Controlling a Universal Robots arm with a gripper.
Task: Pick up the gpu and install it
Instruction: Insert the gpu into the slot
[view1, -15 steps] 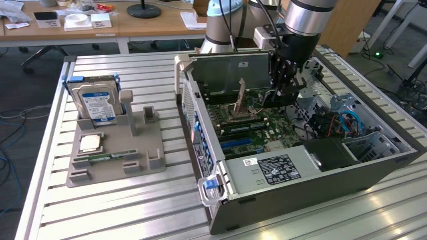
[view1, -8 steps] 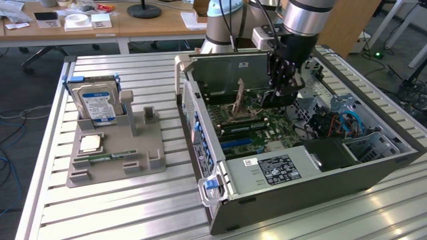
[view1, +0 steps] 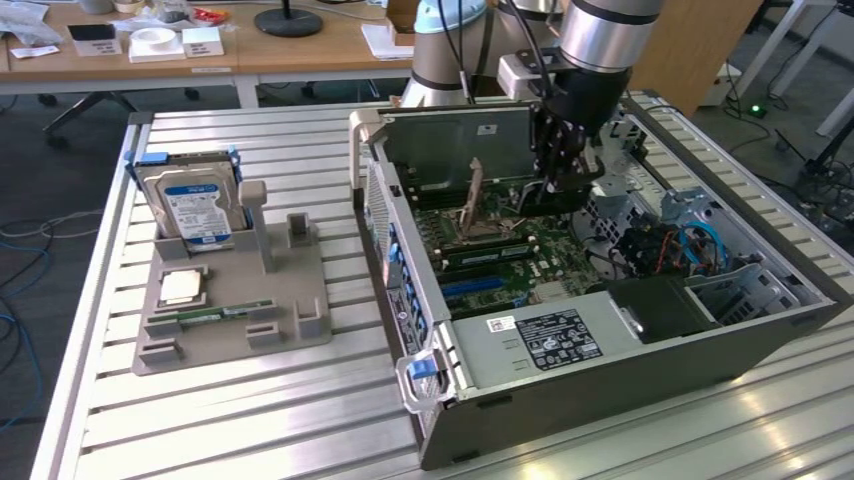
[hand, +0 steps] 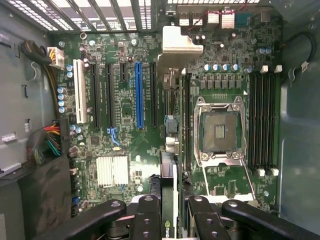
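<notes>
- The pincer (hand: 169, 217) is clamped on the gpu (hand: 168, 172), which hangs edge-on above the motherboard (hand: 125, 145) inside the open case (view1: 601, 330)
- The card looks offset from the blue slot (hand: 139, 95), so I judge it best to align their edges and keep the card from tilting

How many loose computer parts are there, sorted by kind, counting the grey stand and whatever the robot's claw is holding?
hard drive: 1
processor chip: 1
RAM strip: 1
gpu, clamped in the gripper: 1
Total: 4
</notes>
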